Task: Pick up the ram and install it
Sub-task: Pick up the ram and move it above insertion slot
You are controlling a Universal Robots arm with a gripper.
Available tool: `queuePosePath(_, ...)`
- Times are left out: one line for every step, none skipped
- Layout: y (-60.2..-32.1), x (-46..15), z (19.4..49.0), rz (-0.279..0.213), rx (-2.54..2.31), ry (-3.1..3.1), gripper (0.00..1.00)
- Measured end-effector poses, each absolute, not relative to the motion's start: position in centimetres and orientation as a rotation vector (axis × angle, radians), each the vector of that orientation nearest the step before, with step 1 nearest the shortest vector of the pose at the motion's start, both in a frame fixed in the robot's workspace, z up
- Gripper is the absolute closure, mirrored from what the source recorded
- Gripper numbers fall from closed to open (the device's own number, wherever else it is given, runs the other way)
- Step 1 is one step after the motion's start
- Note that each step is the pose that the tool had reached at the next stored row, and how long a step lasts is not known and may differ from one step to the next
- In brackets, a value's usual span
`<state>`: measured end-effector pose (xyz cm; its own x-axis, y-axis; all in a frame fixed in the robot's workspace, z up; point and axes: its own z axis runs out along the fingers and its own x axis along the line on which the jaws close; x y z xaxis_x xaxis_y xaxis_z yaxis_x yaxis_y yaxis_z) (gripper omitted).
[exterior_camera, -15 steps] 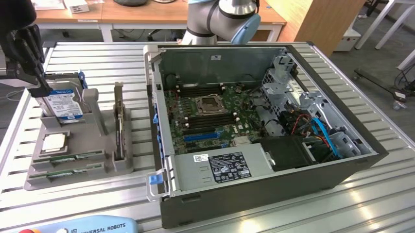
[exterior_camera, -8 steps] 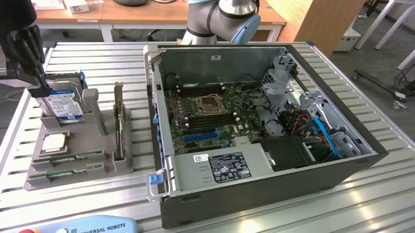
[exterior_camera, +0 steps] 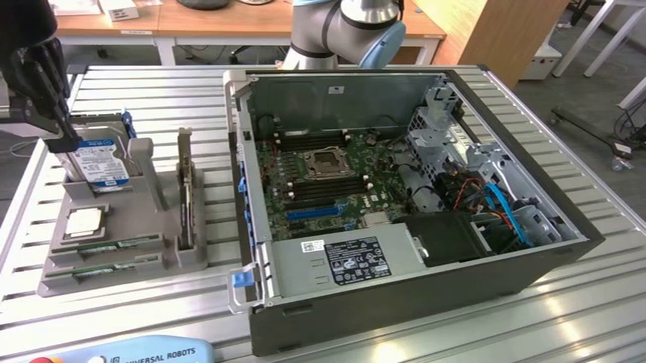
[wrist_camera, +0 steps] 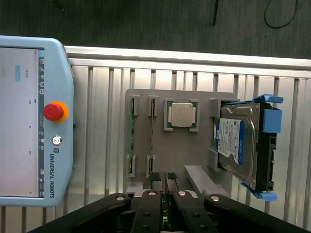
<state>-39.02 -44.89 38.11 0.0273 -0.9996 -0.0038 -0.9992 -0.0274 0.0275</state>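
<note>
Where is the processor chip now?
On the exterior view's left, the processor chip lies flat in the grey holder, between the upright hard drive and the ram sticks.

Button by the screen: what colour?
The button is red, ringed orange-yellow; the wrist view shows it best.

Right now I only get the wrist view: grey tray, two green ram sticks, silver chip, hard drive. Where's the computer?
Observer: The open black computer case lies on the exterior view's right of the grey plastic tray, apart from it.
Operator: Memory slots free?
Observer: The long black memory slots beside the square metal processor socket look empty; no green stick in them.
Operator: Arm base?
Observer: The grey-and-blue arm joint rises behind the case's far wall.
</note>
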Motion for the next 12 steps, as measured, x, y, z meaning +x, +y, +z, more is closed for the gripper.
queuePosePath(-44.88,-39.03,38.11,-0.034,2.239,-2.179,0.77)
queuePosePath(-44.88,-39.02,38.12,-0.034,2.239,-2.179,0.77)
queuePosePath(-44.89,-39.02,38.11,-0.034,2.239,-2.179,0.71)
queuePosePath(-44.89,-39.02,38.11,-0.034,2.239,-2.179,0.71)
queuePosePath(-44.88,-39.03,38.11,-0.034,2.239,-2.179,0.65)
queuePosePath(-44.89,-39.02,38.11,-0.034,2.239,-2.179,0.65)
queuePosePath(-44.88,-39.03,38.11,-0.034,2.239,-2.179,0.65)
queuePosePath(-44.89,-39.02,38.11,-0.034,2.239,-2.179,0.65)
queuePosePath(-44.88,-39.03,38.12,-0.034,2.239,-2.179,0.65)
queuePosePath(-44.88,-39.03,38.12,-0.034,2.239,-2.179,0.65)
queuePosePath(-44.88,-39.03,38.11,-0.034,2.239,-2.179,0.65)
queuePosePath(-44.88,-39.03,38.11,-0.034,2.239,-2.179,0.65)
